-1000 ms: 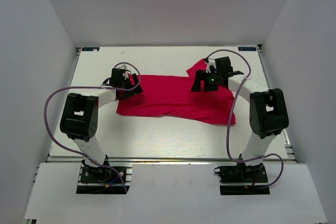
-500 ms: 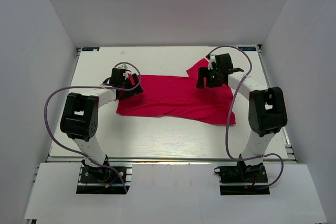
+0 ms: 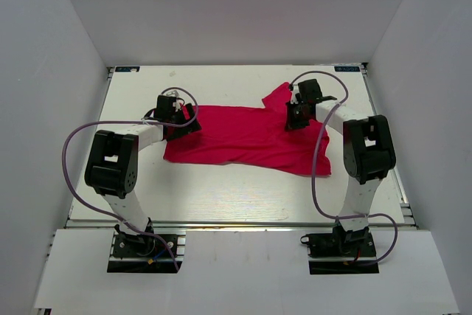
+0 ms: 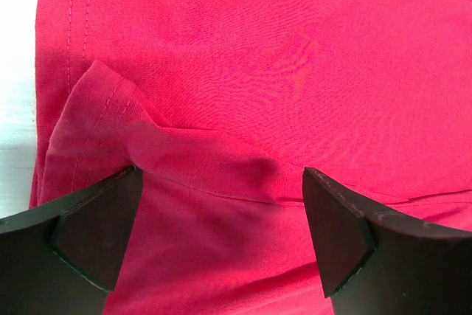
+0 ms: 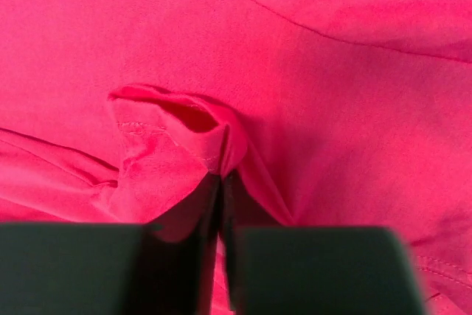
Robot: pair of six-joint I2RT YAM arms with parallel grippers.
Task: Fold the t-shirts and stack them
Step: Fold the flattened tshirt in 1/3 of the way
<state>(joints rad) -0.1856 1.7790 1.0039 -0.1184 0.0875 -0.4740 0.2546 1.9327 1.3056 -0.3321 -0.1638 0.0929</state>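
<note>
On the far half of the worktop (image 3: 221,189) lies the t-shirt (image 3: 247,138), spread out almost flat from the left part of the worktop to the right part, and not yet folded.

The right end effector (image 5: 223,178) is over the right far part of the worktop. It is clenched, with a small raised ridge of the pink cloth pinched between its two fingers. The left end effector (image 4: 221,175) is toward the worktop's left side. It is released, its fingers wide apart and standing on either side of a loose fold near a stitched edge of the shirt.

Several things could go wrong from here, in my judgement. The right pinch holds only a narrow ridge, so the cloth may slip out when the arm pulls. I cannot tell if it holds one layer or two, and a pinch of two layers would lift the shirt in a lump. The left side holds nothing, so a pull from the right alone would drag the shirt across the worktop and wrinkle it. If the left fingers come together on that loose fold, the crease may stay inside the fold.

By count: one t-shirt, two arms, two end effectors with two fingers each, one worktop. With only one shirt in view, there is nothing to stack it on.
</note>
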